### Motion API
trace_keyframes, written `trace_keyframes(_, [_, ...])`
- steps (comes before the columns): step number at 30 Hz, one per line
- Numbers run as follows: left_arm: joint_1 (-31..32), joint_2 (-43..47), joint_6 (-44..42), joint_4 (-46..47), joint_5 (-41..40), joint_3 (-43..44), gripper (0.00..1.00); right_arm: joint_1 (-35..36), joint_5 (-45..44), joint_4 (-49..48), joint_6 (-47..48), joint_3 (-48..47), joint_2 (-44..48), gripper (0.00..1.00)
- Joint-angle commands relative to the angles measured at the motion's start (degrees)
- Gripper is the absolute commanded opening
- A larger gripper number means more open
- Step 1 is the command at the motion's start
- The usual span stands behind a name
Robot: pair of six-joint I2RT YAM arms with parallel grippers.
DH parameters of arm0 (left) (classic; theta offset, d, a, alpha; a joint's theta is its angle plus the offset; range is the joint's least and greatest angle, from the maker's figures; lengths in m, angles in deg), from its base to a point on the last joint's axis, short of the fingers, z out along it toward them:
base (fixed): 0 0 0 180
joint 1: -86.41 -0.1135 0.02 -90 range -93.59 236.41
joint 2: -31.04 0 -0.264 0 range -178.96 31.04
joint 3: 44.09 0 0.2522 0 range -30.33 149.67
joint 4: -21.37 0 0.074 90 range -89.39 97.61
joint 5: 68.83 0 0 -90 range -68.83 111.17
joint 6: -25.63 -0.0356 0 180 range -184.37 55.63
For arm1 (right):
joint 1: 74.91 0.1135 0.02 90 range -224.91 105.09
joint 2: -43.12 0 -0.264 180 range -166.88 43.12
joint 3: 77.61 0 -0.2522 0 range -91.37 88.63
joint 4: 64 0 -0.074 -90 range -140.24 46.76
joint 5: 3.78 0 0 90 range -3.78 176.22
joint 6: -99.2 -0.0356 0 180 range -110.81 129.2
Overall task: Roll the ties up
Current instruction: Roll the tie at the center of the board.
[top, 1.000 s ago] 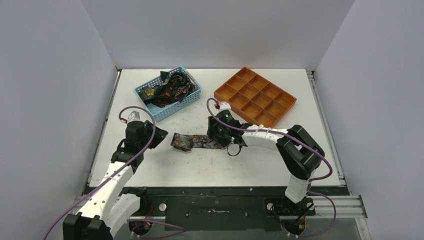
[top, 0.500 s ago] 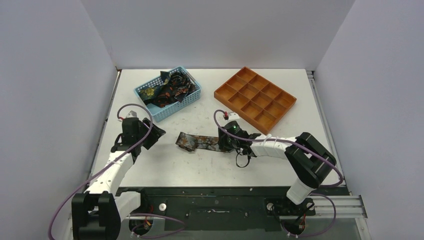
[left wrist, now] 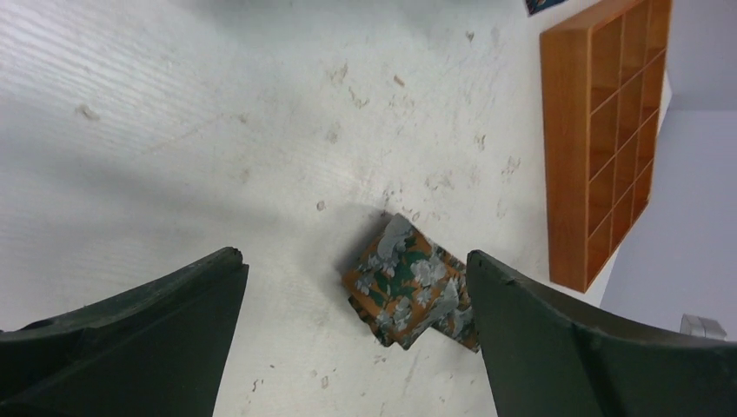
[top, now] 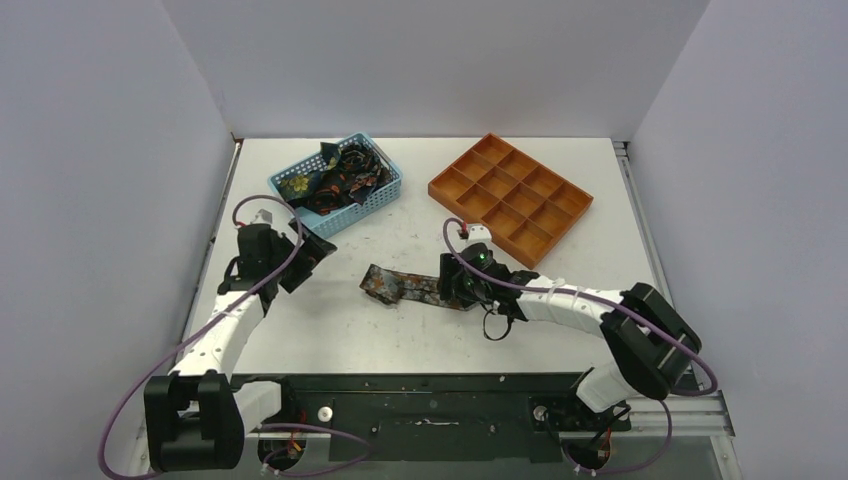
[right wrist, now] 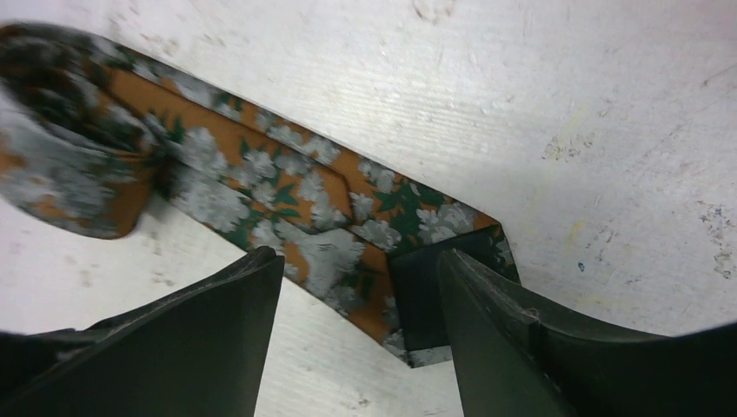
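Observation:
One tie [top: 408,285], orange with grey and green flowers, lies flat on the table with its left end rolled up [top: 380,283]. My right gripper [top: 458,285] hovers over its flat right end. In the right wrist view the tie [right wrist: 261,174] runs up to the left, and the gripper [right wrist: 358,261] stands open over the end with the dark lining. My left gripper [top: 308,262] sits well left of the roll and is wide open. In the left wrist view this gripper [left wrist: 352,259] is empty and the roll [left wrist: 408,282] lies beyond it. More ties [top: 335,175] fill the basket.
A light-blue mesh basket [top: 372,203] stands at the back left. An orange compartment tray [top: 510,192] stands at the back right, also seen in the left wrist view as the tray [left wrist: 600,130]. Table edges run along the left and right sides.
The left gripper opened wide. The right gripper slid right and toward the near edge; the tie shifted slightly right with it, and its jaws widened.

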Motion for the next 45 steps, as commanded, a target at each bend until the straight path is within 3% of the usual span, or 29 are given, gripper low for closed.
trace_keyframes(1, [-2.7,-0.7,-0.6,4.2,2.6,3.9,0.96,1.3,2.4,-5.7,-6.6,-1.9,6.0,0.68])
trace_keyframes(6, [-2.1,-5.0,4.8,18.6,8.2,0.3,1.00,6.6,3.7,-13.2,-13.3,-1.9,2.3,0.69])
trace_keyframes(7, [-1.9,-6.1,5.4,19.2,9.0,0.3,0.94,7.4,3.2,-12.9,-13.3,-2.5,1.2,0.67])
trace_keyframes(16, [-1.4,-6.7,3.8,17.9,9.6,-2.0,0.88,12.8,-10.3,-4.1,-5.2,-3.5,-2.2,0.54])
trace_keyframes(24, [-0.3,-3.8,4.4,15.8,9.8,-2.8,0.87,12.0,-13.7,-2.1,-2.2,-5.6,-1.3,0.54])
trace_keyframes(32, [1.5,5.5,6.1,9.2,5.4,-8.1,0.87,3.1,-2.7,0.9,3.6,-19.9,-9.6,0.57])
trace_keyframes(38, [1.3,9.8,5.4,5.1,4.3,-8.7,0.87,1.2,1.9,6.4,7.0,-35.9,-22.6,0.56])
trace_keyframes(45, [1.3,14.6,4.6,1.3,4.2,-9.1,0.87,0.5,6.9,9.9,10.0,-46.8,-34.2,0.48])
